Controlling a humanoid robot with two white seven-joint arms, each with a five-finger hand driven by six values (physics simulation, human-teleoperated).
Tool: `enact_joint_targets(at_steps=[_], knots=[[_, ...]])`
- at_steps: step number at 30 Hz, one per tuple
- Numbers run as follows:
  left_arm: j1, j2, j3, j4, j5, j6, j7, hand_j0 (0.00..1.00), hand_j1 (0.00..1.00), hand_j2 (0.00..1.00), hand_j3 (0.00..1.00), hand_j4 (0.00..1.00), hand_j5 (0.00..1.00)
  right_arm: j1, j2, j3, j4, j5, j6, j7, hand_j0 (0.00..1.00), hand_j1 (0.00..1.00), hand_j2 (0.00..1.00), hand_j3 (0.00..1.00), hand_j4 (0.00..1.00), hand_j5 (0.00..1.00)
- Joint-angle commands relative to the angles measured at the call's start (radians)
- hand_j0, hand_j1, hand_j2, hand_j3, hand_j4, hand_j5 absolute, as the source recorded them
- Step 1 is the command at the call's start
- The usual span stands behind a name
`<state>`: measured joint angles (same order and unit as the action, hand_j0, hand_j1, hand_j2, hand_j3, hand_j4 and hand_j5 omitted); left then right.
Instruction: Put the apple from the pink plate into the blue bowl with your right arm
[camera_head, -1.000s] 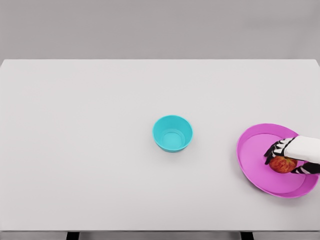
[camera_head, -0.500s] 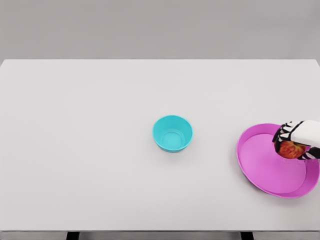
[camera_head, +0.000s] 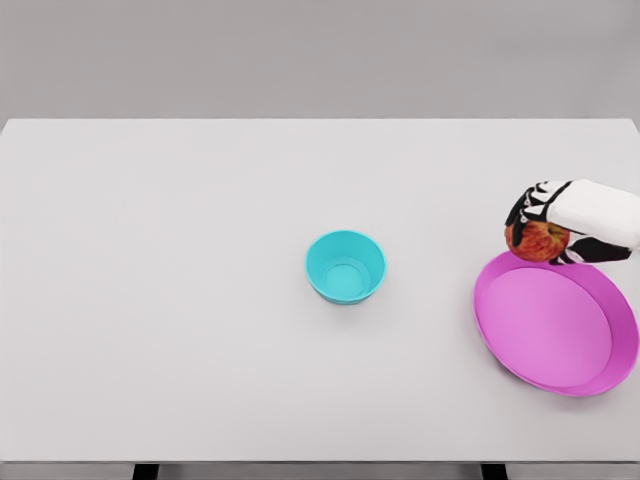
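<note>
A red apple (camera_head: 537, 241) hangs in the air above the far left rim of the pink plate (camera_head: 556, 322), with my right hand (camera_head: 540, 225) shut on it from above. The right arm enters from the right edge. The plate itself holds nothing. A blue bowl (camera_head: 345, 266) stands upright near the table's middle, well to the left of the hand, with nothing inside it. The left arm does not show.
The white table (camera_head: 180, 300) stretches wide to the left and behind the bowl. Its front edge runs along the bottom of the picture, and the plate lies close to the right edge.
My right hand has lifted the apple off the pink plate and carried it up and a little to the left. The plate and the bowl have stayed in place.
</note>
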<state>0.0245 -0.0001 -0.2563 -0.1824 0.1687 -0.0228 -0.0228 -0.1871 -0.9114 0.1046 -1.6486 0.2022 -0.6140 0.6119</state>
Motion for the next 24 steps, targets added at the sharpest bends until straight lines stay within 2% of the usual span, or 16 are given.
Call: enact_joint_targets(at_steps=[1,6,13,16,24], knots=[[0.000,0.000,0.000,0.000,0.000,0.000,0.000,1.00,1.00,1.00,1.00,1.00,1.00,0.000,0.068,0.004,-0.002,-0.004,0.003,-0.001,0.35,0.35,0.35,0.35,0.35,0.35],[0.000,0.000,0.000,0.000,0.000,0.001,0.000,1.00,1.00,1.00,1.00,1.00,1.00,-0.046,0.143,0.049,-0.002,0.013,0.003,-0.001,0.35,0.35,0.35,0.35,0.35,0.35],[0.000,0.000,0.000,0.000,0.000,0.000,0.000,1.00,1.00,1.00,1.00,1.00,1.00,-0.173,0.244,0.193,0.000,0.042,0.003,-0.001,0.35,0.35,0.35,0.35,0.35,0.35],[0.000,0.000,0.000,0.000,0.000,0.000,0.000,1.00,1.00,1.00,1.00,1.00,1.00,-0.210,0.263,0.248,0.000,0.052,0.003,-0.001,0.35,0.35,0.35,0.35,0.35,0.35],[0.000,0.000,0.000,0.000,0.000,0.000,0.000,1.00,1.00,1.00,1.00,1.00,1.00,-0.255,0.321,0.291,0.004,0.065,0.003,-0.001,0.32,0.32,0.32,0.32,0.32,0.32]])
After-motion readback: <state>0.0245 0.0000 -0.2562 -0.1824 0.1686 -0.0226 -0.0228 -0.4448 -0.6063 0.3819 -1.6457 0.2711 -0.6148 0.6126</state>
